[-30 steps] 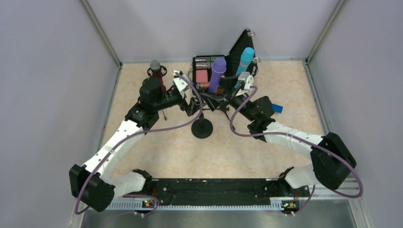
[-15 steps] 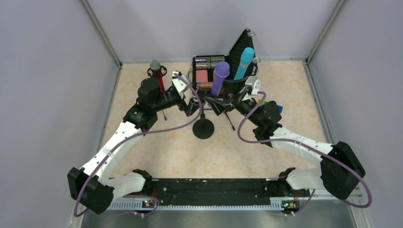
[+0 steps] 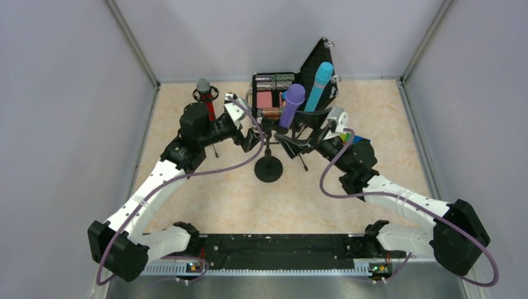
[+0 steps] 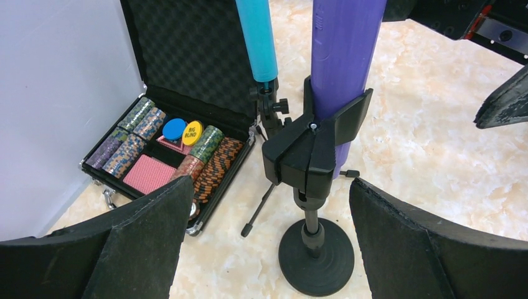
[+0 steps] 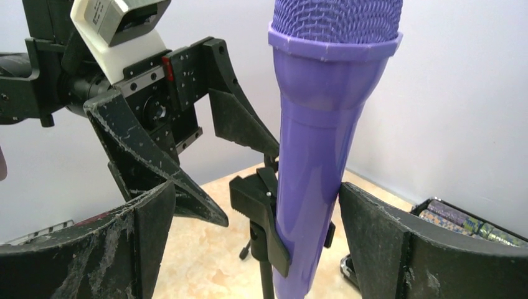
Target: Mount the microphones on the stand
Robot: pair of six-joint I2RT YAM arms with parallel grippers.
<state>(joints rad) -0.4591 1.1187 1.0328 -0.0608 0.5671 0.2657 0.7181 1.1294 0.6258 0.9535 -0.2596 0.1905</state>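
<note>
The purple microphone (image 3: 291, 104) stands upright in the black clip (image 4: 311, 149) of a round-based stand (image 3: 268, 169). The light blue microphone (image 3: 319, 78) sits on a tripod stand behind it. The red microphone with the silver head (image 3: 204, 93) stands on a third stand at the left. My left gripper (image 3: 252, 138) is open, just left of the purple microphone's stand, holding nothing. My right gripper (image 5: 256, 193) is open with the purple microphone (image 5: 317, 156) between its fingers, close to the right finger (image 5: 398, 249); whether they touch is unclear.
An open black case of poker chips (image 4: 168, 143) lies against the back wall behind the stands. A multicoloured toy-brick car (image 3: 344, 136) shows partly behind my right wrist. Grey walls enclose the marble-patterned table (image 3: 218, 193).
My right arm has swung back to the right and toward the near edge, its gripper drawing away along the purple microphone. The purple microphone now stands more upright. The left arm has hardly moved.
</note>
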